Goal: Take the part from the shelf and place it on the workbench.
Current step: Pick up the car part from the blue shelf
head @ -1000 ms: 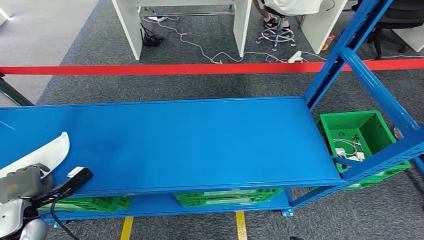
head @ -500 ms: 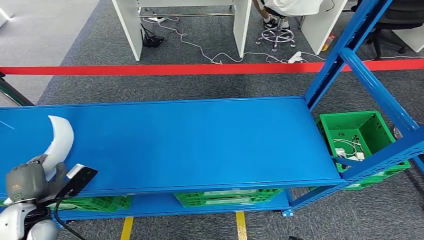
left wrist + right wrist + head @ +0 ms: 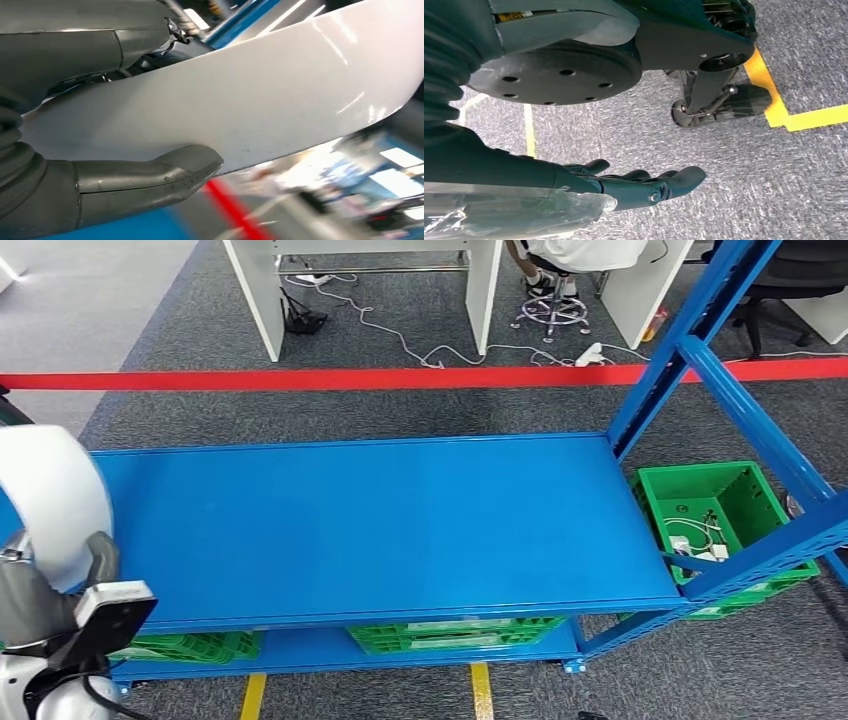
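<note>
The part is a curved white shell (image 3: 50, 495), lifted above the left end of the blue shelf (image 3: 380, 525) in the head view. My left hand (image 3: 40, 605) grips its lower end from below. In the left wrist view the white part (image 3: 260, 95) spans the picture, pinched between my thumb (image 3: 150, 175) and the darker fingers (image 3: 85, 50). My right hand (image 3: 639, 187) hangs over the grey carpet with its fingers stretched out and nothing in them.
Green crates (image 3: 455, 633) sit on the lower shelf, another green crate (image 3: 712, 510) stands at the right end by the blue uprights (image 3: 690, 340). A red barrier belt (image 3: 400, 377), white desks and a seated person's feet (image 3: 548, 282) lie beyond.
My left hand has raised and turned the white part: it lay low at the shelf's left edge, and now stands upright and higher, closer to the camera.
</note>
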`<state>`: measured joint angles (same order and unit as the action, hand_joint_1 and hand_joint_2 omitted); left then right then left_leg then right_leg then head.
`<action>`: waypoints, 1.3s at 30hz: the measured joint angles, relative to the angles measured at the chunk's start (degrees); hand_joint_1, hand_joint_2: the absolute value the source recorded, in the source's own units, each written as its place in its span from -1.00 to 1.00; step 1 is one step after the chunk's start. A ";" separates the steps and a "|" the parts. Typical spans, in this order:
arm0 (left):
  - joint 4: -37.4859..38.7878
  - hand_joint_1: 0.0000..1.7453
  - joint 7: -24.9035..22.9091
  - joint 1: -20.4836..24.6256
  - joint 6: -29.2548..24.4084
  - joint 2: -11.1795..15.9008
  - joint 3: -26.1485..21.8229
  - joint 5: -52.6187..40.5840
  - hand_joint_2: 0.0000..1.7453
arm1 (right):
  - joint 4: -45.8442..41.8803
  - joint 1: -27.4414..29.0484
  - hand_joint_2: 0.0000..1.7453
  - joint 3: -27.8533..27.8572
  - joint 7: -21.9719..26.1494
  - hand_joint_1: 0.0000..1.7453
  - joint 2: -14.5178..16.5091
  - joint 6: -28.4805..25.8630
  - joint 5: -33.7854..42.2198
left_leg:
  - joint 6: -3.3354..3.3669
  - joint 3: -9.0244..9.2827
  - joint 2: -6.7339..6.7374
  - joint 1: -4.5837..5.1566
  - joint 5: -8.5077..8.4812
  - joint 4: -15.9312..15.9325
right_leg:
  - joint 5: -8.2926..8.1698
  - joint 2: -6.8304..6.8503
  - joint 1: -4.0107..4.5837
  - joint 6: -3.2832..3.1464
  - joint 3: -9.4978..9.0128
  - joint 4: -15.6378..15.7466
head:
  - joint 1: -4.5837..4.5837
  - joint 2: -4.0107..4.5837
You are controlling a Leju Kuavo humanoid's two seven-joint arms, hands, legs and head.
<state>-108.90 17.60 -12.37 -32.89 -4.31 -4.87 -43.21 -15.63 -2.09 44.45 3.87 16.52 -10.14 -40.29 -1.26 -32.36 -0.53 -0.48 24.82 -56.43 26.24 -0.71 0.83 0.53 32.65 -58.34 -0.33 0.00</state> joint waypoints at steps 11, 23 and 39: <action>-9.70 1.00 5.63 0.31 1.26 1.85 7.02 11.42 1.00 | 0.00 -0.13 1.00 0.69 -0.42 -1.00 0.59 1.05 -0.24 | -0.03 0.01 0.00 -0.01 -0.03 0.00 | -0.03 -0.01 0.01 0.00 -0.01 0.00 | 0.00 0.00; -12.67 1.00 9.24 0.28 3.77 3.44 8.63 19.05 1.00 | 0.00 -0.22 1.00 1.75 -0.02 -1.00 0.59 1.37 -0.17 | -0.04 0.00 0.00 -0.01 -0.03 0.00 | -0.04 0.00 0.01 -0.01 -0.01 0.00 | 0.00 0.00; -12.78 1.00 16.84 0.25 -2.66 2.44 7.80 17.87 1.00 | 0.00 -0.66 1.00 2.20 -0.04 -1.00 0.59 1.35 -0.88 | -0.04 0.00 0.00 -0.01 -0.03 0.00 | -0.04 0.00 0.01 -0.01 -0.02 0.00 | 0.01 0.00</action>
<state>-121.68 34.44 -12.11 -35.55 -1.87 2.92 -25.34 -15.63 -2.75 46.64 3.82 17.11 -8.79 -41.17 -1.29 -32.35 -0.53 -0.49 24.79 -56.43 26.20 -0.71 0.84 0.52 32.63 -58.34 -0.33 0.00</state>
